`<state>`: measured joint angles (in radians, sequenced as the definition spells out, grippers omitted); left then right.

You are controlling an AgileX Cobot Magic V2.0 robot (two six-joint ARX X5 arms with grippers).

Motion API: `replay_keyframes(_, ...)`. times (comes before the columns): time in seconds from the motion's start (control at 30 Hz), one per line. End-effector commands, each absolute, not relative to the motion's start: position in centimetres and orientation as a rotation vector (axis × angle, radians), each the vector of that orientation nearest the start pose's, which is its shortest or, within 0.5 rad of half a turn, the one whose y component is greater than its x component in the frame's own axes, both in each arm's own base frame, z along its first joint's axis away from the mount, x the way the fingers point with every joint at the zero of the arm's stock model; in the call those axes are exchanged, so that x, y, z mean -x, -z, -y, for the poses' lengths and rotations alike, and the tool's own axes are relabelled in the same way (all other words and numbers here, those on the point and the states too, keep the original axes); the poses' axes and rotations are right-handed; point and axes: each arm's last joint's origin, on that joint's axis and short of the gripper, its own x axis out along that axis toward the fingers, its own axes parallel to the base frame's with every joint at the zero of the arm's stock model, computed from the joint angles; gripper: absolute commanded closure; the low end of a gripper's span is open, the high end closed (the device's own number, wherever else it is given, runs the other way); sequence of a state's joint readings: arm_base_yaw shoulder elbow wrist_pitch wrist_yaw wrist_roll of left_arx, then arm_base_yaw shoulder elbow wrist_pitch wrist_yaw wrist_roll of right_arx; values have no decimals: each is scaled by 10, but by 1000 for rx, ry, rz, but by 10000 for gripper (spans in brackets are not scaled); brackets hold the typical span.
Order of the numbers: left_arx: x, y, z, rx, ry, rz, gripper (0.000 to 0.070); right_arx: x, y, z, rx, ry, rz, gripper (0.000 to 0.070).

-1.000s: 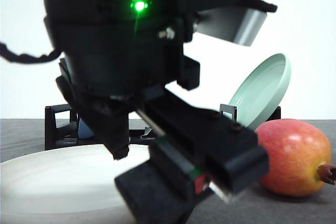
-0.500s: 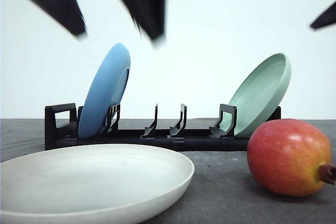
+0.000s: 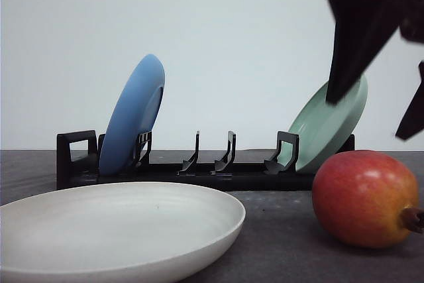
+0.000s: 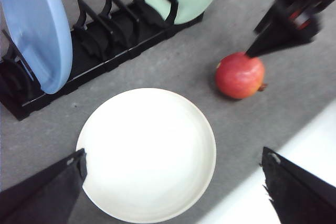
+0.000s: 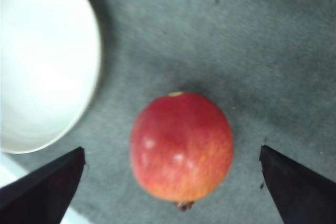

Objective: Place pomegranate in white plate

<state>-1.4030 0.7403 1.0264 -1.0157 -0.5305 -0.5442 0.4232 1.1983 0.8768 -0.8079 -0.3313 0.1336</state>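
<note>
The pomegranate [image 3: 364, 198] lies on the dark table at the right, its brown crown nub pointing right. My right gripper [image 3: 364, 118] hangs open just above it, and in the right wrist view the pomegranate [image 5: 181, 146] sits between the two spread fingers [image 5: 44, 187]. The white plate [image 3: 119, 230] rests flat on the table to the fruit's left, with nothing on it. My left gripper [image 4: 173, 152] is open, high over the white plate [image 4: 147, 153], and holds nothing. From there the pomegranate [image 4: 240, 75] shows beside the plate's rim, under the right gripper [image 4: 289, 19].
A black dish rack [image 3: 199, 170] stands behind the plate and fruit. A blue plate [image 3: 132, 114] leans in its left end and a mint-green plate [image 3: 318, 130] in its right end, close behind the right gripper. The table edge [image 4: 294, 135] runs near the pomegranate.
The left arm that blocked the front view has lifted out of that view. The right gripper has come down into view at the upper right, above the pomegranate.
</note>
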Motion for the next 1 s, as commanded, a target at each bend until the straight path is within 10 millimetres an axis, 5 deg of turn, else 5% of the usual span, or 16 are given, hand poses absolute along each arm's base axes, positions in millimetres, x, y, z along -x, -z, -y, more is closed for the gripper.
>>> replay_keyframes(0.0, -29, -354, 102, -77, 723, -622, 63, -200, -242, -104, -31, -604, -1193, 0)
replay_keyframes(0.33, -21, -360, 63, 19, 851, -577, 63, -216, -202, -125, 24, -605, -1351, 0)
replay_keyframes(0.67, -19, -357, 47, 22, 877, -510, 63, -220, -181, -133, 43, -596, -1446, 0)
replay_keyframes(0.83, -19, -347, 48, 42, 897, -466, 63, -217, -180, -131, 52, -580, -1480, 149)
replay_keyframes(0.97, -19, -342, 49, 78, 921, -437, 64, -216, -180, -130, 68, -556, -1500, 171)
